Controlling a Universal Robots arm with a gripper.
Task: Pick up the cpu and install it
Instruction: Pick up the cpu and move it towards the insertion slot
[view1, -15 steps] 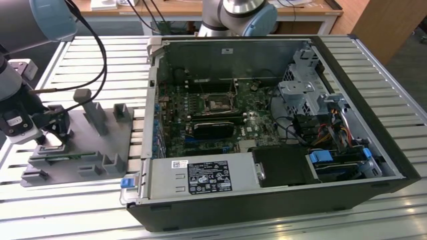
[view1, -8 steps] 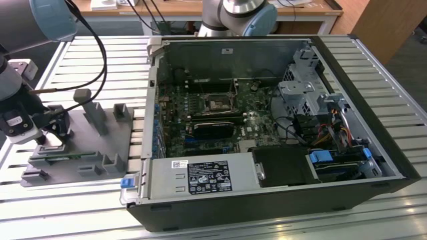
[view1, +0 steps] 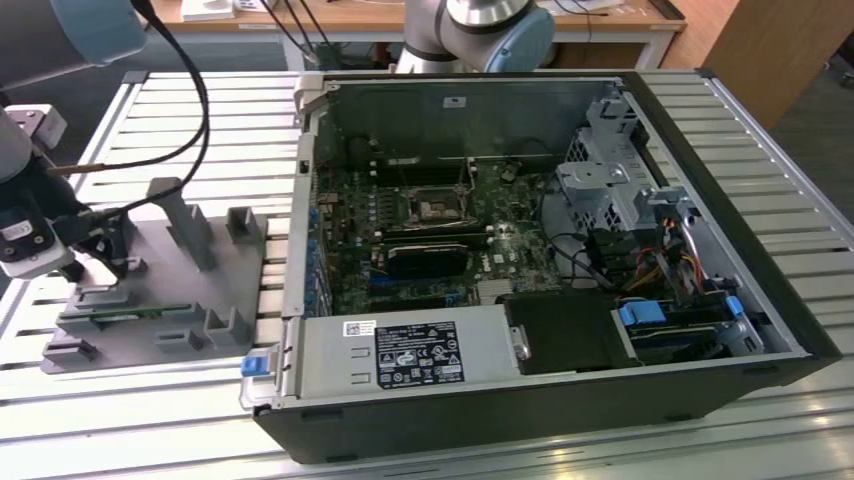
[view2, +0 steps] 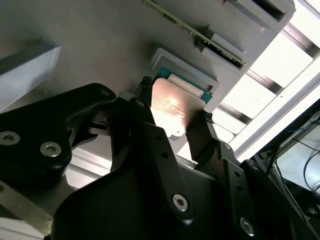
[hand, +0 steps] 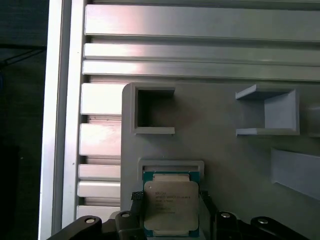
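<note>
Gripper (view2: 174, 104) points straight down over the grey fixture (view1: 200, 290), clamped on opposite edges of the cpu (hand: 170, 202)

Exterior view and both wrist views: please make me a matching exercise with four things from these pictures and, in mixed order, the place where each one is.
Things:
1. cpu
2. memory stick
3. socket
4. computer case

Places:
A. on the motherboard
B. held on edge in slots of the grey fixture
C. flat in a pale nest of the grey fixture
D. lying open on the slatted table

Pairs: 1-C, 2-B, 3-A, 4-D
</note>
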